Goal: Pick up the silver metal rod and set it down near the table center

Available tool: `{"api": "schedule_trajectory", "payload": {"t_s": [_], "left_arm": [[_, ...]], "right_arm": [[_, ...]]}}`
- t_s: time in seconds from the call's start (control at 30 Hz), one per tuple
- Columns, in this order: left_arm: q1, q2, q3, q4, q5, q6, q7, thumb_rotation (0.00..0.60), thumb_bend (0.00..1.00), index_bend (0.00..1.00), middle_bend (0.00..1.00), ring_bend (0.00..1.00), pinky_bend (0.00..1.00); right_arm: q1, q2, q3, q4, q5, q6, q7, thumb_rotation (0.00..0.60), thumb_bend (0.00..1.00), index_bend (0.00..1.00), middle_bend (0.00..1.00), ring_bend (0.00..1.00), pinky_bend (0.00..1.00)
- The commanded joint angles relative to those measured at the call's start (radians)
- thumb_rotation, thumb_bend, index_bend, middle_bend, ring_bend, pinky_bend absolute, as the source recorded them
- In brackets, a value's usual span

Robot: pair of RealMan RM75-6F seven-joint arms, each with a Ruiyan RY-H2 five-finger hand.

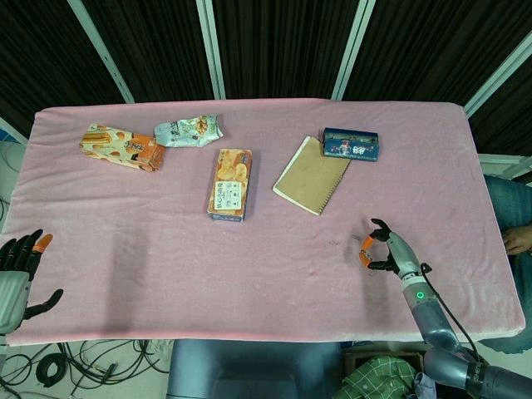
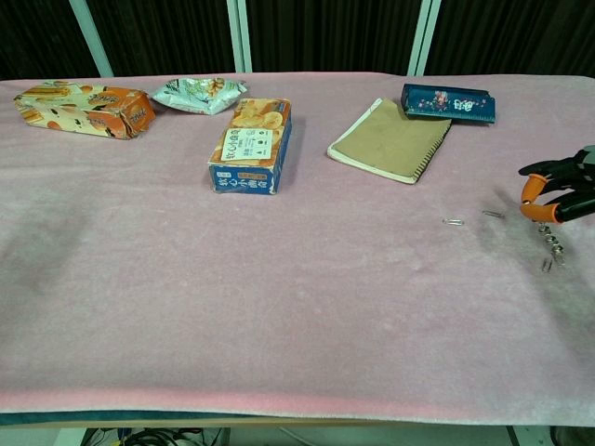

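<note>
At the table's right front, my right hand pinches the top of the silver metal rod, a short thin piece. The rod hangs from the orange-tipped fingers, and its lower end is at or just above the pink cloth. The other fingers are spread. The rod is too small to make out in the head view. My left hand stays open, off the table's front left corner, holding nothing.
Small silver clips lie on the cloth: one, another, a third. Further back are a brown notebook, a blue pencil case, a biscuit box, an orange snack box and a foil packet.
</note>
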Motion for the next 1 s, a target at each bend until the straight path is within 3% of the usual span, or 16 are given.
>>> {"api": "schedule_trajectory", "payload": {"t_s": [0.03, 0.5, 1.0], "left_arm": [[0.001, 0.000, -0.001, 0.001, 0.000, 0.003, -0.001, 0.600, 0.22, 0.06, 0.00, 0.00, 0.00], [0.005, -0.001, -0.005, 0.010, 0.008, 0.021, -0.018, 0.600, 0.22, 0.07, 0.00, 0.00, 0.00], [0.007, -0.001, -0.005, 0.010, 0.009, 0.025, -0.022, 0.600, 0.22, 0.07, 0.00, 0.00, 0.00]], "right_arm": [[-0.001, -0.008, -0.002, -0.005, -0.007, 0.000, 0.003, 0.600, 0.36, 0.62, 0.05, 0.13, 0.17], [-0.003, -0.048, -0.007, 0.013, -0.009, 0.007, -0.013, 0.600, 0.37, 0.62, 0.05, 0.13, 0.17], [0.011, 0.003, 0.027, -0.061, -0.023, 0.001, -0.021, 0.600, 0.36, 0.62, 0.05, 0.13, 0.17]]}}
